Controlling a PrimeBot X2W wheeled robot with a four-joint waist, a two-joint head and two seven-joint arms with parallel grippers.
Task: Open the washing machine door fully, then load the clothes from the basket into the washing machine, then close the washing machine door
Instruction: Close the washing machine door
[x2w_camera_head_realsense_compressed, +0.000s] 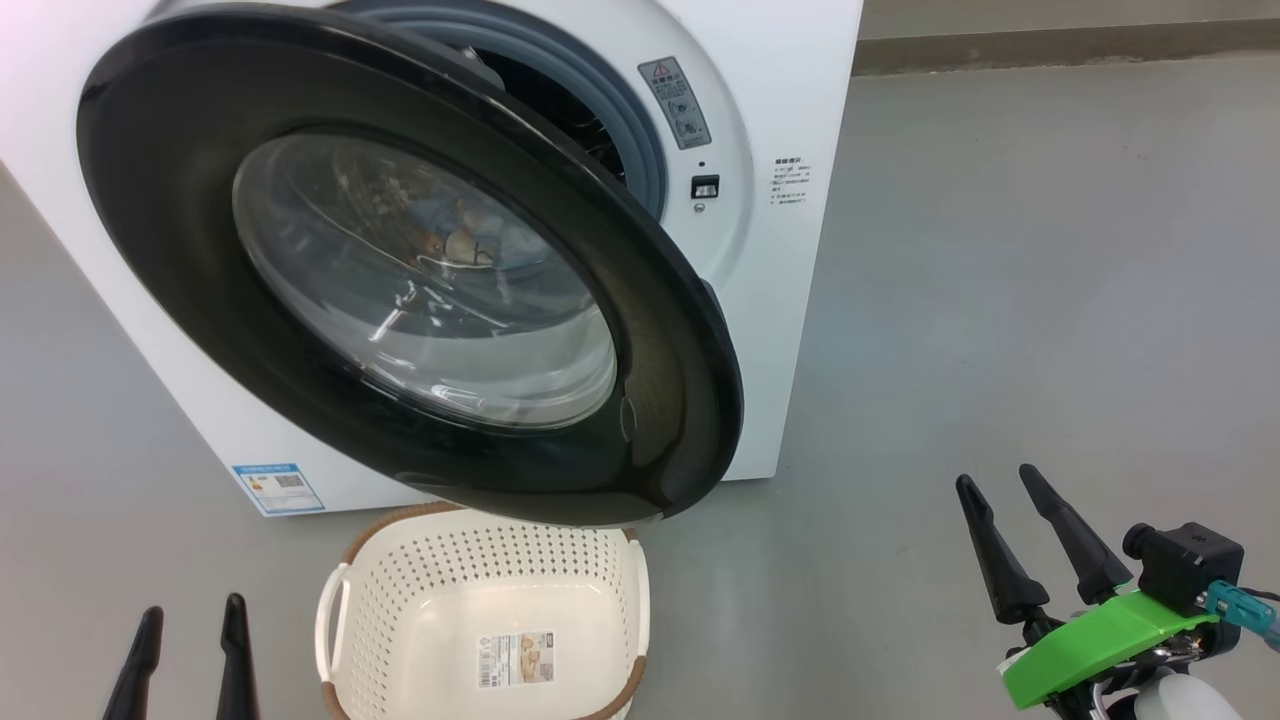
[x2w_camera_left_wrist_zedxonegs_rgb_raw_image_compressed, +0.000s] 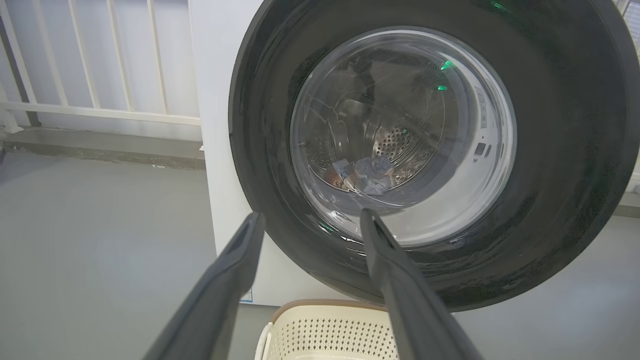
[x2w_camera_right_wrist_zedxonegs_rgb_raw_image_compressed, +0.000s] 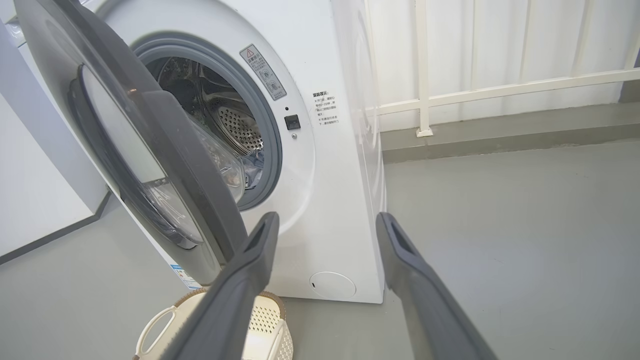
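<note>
The washing machine (x2w_camera_head_realsense_compressed: 790, 100) has its door (x2w_camera_head_realsense_compressed: 170, 200) swung partly open, the black rim hanging over the basket (x2w_camera_head_realsense_compressed: 490, 560). The basket holds nothing but a paper label on its floor. Light blue clothes (x2w_camera_head_realsense_compressed: 460, 235) lie in the drum and show through the door glass, as they do in the left wrist view (x2w_camera_left_wrist_zedxonegs_rgb_raw_image_compressed: 367, 175). My left gripper (x2w_camera_head_realsense_compressed: 193, 606) is open at the lower left, beside the basket and short of the door (x2w_camera_left_wrist_zedxonegs_rgb_raw_image_compressed: 260, 150). My right gripper (x2w_camera_head_realsense_compressed: 995, 478) is open over the floor, right of the machine (x2w_camera_right_wrist_zedxonegs_rgb_raw_image_compressed: 330, 175).
Grey floor spreads out to the right of the machine. A white railing (x2w_camera_right_wrist_zedxonegs_rgb_raw_image_compressed: 500, 90) and a low kerb run behind it. A round flap (x2w_camera_right_wrist_zedxonegs_rgb_raw_image_compressed: 332, 284) sits low on the machine's front, and a blue sticker (x2w_camera_head_realsense_compressed: 278, 487) at its lower left.
</note>
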